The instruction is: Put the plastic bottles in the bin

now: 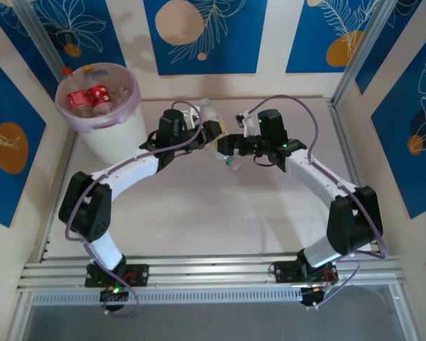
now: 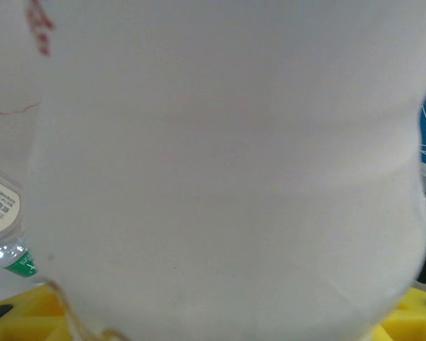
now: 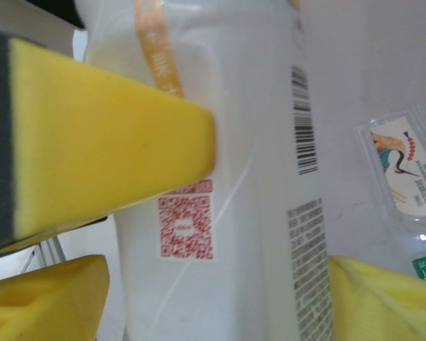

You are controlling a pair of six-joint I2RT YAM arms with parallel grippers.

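Flanking one white bottle [image 3: 255, 142] mid-table, left gripper [image 1: 216, 132] and right gripper [image 1: 226, 145], grip of either unclear; bin [image 1: 117, 142] at far-left corner.

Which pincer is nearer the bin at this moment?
Left. The left pincer is to the right of the bin, apart from it; the right pincer faces it from farther right, tip to tip.
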